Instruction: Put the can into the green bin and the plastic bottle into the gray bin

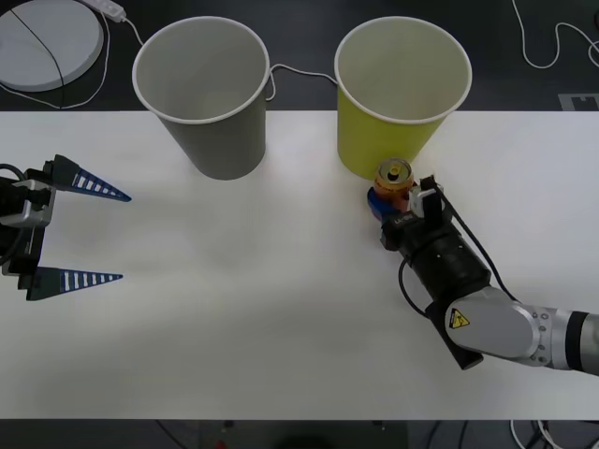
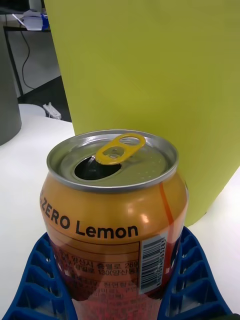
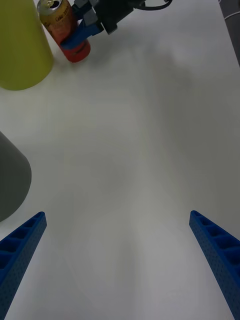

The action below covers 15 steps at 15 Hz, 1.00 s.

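Observation:
The orange can point(image 1: 393, 176) with its gold top and open pull-tab stands low against the base of the green bin point(image 1: 402, 103). My right gripper point(image 1: 387, 194) is shut on it, blue fingers point(image 2: 40, 280) pressing both sides of the can point(image 2: 115, 210). The green bin point(image 2: 150, 60) rises right behind it. In the left wrist view, the can point(image 3: 57, 20) and right gripper point(image 3: 75, 37) sit beside the green bin point(image 3: 20, 50). The gray bin point(image 1: 201, 103) stands at the back left. My left gripper point(image 1: 122, 237) hovers open at the table's left side. The plastic bottle is out of view.
The white table point(image 1: 262, 309) stretches bare between the two arms. A round white disc point(image 1: 47, 42) and white cables point(image 1: 299, 73) lie on the dark floor behind the table's far edge.

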Each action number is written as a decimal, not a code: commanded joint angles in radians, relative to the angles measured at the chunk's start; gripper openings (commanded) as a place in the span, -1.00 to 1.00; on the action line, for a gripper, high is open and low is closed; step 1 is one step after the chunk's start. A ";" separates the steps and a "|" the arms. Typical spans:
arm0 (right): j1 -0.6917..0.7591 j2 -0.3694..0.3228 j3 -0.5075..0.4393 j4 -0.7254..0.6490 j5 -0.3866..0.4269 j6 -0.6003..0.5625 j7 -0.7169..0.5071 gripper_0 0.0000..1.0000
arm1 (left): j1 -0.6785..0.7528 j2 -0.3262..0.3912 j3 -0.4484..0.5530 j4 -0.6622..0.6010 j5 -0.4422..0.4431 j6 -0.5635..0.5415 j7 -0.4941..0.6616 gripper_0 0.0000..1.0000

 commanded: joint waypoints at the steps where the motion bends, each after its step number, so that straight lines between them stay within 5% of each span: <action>1: 0.014 -0.068 0.000 -0.093 0.001 -0.026 0.007 -1.00 | 0.000 0.000 0.000 0.000 0.000 0.000 0.000 1.00; 10: 0.030 -0.420 -0.045 -0.472 0.026 -0.294 0.036 -1.00 | 0.000 0.000 0.000 0.000 0.000 0.000 0.000 1.00; 15: 0.030 -0.559 -0.167 -0.581 0.023 -0.564 0.033 -1.00 | 0.000 0.000 0.000 0.000 0.000 0.000 0.000 1.00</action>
